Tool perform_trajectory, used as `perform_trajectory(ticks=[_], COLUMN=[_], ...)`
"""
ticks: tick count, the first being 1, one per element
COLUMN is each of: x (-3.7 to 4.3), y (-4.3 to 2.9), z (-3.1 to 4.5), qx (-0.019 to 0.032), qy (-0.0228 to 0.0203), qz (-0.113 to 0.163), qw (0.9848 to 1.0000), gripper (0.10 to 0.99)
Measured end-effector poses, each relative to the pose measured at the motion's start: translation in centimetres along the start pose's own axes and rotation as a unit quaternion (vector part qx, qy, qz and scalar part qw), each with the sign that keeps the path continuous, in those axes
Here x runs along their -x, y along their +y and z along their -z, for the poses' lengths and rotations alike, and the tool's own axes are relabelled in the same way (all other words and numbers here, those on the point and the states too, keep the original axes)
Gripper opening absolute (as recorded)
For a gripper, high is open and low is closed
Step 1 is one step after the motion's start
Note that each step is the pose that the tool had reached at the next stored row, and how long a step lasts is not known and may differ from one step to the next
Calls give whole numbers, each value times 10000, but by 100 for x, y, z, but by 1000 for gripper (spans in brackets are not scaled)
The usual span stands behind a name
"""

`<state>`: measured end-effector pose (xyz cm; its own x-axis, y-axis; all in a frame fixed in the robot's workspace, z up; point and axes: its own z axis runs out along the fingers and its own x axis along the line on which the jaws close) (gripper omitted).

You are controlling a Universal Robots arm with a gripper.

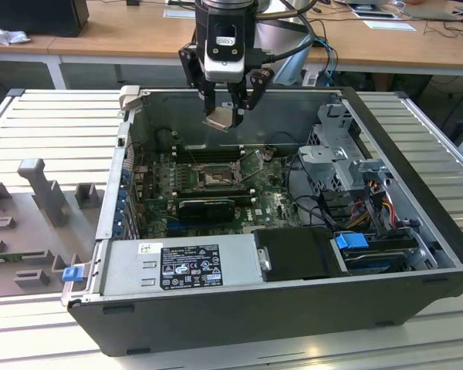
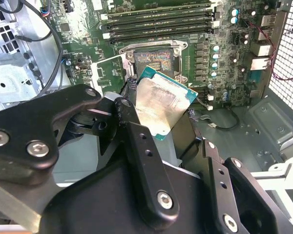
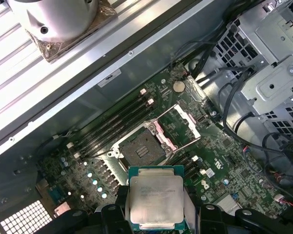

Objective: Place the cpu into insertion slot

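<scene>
Fingers (image 2: 132, 127) pinch the chip (image 2: 162, 103) by two opposite edges, set wide, about the chip's width apart. The gripper (image 1: 225, 116) hangs in the upper middle of the exterior view, above the open computer case (image 1: 255, 320) and well clear of the green board (image 1: 270, 202). The socket (image 1: 214, 179) sits below it near the centre of that frame. It is uncovered, with its metal frame (image 1: 251, 160) flipped up on the exterior view's right side of it.

From where I stand, the worry is the angle. In both wrist views the chip looks turned against the socket's square outline, and in the exterior view it looks tipped rather than level. If it goes down like that, I'd judge that one corner meets first and the chip lands skew on the fine contacts, which could bend. The grip is only on thin edges, so a nudge against the raised frame or the socket rim could make the chip slip or twist. The memory slots (image 1: 208, 153) lie just beside the socket, so a small sideways error would put the chip on them instead.
</scene>
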<state>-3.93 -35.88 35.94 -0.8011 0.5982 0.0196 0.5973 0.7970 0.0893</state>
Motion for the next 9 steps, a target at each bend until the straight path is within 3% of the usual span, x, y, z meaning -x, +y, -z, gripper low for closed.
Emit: perform_trajectory(ticks=[9], x=[0], y=[0], z=[-1], qx=[1], qy=[-7], qz=[-78], qw=[10000], gripper=[529])
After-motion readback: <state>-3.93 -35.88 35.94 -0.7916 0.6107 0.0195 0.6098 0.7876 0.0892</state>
